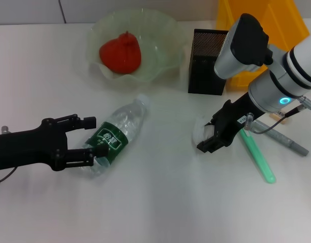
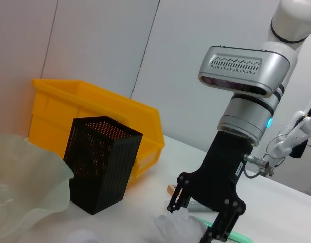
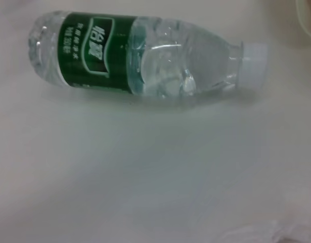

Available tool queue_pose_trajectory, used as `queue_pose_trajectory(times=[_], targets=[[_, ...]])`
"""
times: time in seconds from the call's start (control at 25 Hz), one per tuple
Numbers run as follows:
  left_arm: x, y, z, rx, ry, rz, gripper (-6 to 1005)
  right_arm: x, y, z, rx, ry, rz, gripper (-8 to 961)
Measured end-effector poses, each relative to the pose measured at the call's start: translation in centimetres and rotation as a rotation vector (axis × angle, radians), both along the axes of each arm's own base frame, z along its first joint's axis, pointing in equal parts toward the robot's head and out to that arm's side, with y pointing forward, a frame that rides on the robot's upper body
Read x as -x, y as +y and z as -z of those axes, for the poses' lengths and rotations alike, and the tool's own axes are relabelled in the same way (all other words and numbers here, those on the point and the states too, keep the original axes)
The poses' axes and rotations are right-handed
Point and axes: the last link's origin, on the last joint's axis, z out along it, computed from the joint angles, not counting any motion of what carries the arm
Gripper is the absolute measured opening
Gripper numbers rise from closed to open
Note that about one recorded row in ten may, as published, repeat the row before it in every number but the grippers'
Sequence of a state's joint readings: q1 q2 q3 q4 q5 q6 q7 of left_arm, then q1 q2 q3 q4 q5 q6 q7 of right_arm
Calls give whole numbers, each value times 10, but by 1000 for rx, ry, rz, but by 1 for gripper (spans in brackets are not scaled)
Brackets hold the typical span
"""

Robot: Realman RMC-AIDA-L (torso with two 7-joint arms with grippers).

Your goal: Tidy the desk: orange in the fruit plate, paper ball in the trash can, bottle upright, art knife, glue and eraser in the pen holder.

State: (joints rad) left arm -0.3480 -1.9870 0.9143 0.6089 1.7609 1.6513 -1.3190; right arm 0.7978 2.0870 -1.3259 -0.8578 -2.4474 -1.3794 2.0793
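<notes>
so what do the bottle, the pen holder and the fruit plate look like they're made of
The bottle looks like thin clear plastic: see-through, ribbed walls, a glossy green label and a white cap. The pen holder seems to be black metal mesh, since its walls are finely perforated with a matte finish. The fruit plate is translucent pale green with a wavy rim; plastic or glass, I can't tell which.

From my console, I took the pen holder [image 1: 208,62] as reference. Its open top stood unobstructed, but the trash can [image 1: 260,20] pressed close on its right and the fruit plate [image 1: 135,45] sat just beside it. In front, bare bench [image 1: 160,202] gave passing room between the lying bottle [image 1: 117,132] and the paper ball [image 1: 200,129].
</notes>
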Motion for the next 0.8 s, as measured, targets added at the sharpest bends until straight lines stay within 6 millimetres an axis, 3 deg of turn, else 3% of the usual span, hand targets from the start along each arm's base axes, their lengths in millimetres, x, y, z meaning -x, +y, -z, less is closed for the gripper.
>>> queue_pose_trajectory(times=[0.16, 0.28, 0.4, 0.44, 0.68, 0.76, 0.8], targets=[[-1, 2, -1, -2, -1, 2, 842, 3, -3, -7, 4, 26, -4, 544], [0, 3, -4, -14, -6, -4, 842, 12, -6, -26, -19, 90, -23, 527], [1, 2, -5, -20, -12, -11, 842, 19, -6, -73, -135, 173, -31, 526], [1, 2, -5, -20, -12, -11, 842, 19, -6, -73, -135, 173, -31, 530], [-1, 2, -2, -15, -18, -11, 842, 19, 10, -142, -457, 263, 45, 552], [-2, 1, 0, -7, -24, -12, 842, 7, 25, -168, -641, 259, 107, 560], [-2, 1, 1, -5, -26, -12, 842, 7, 25, -168, -641, 259, 107, 563]])
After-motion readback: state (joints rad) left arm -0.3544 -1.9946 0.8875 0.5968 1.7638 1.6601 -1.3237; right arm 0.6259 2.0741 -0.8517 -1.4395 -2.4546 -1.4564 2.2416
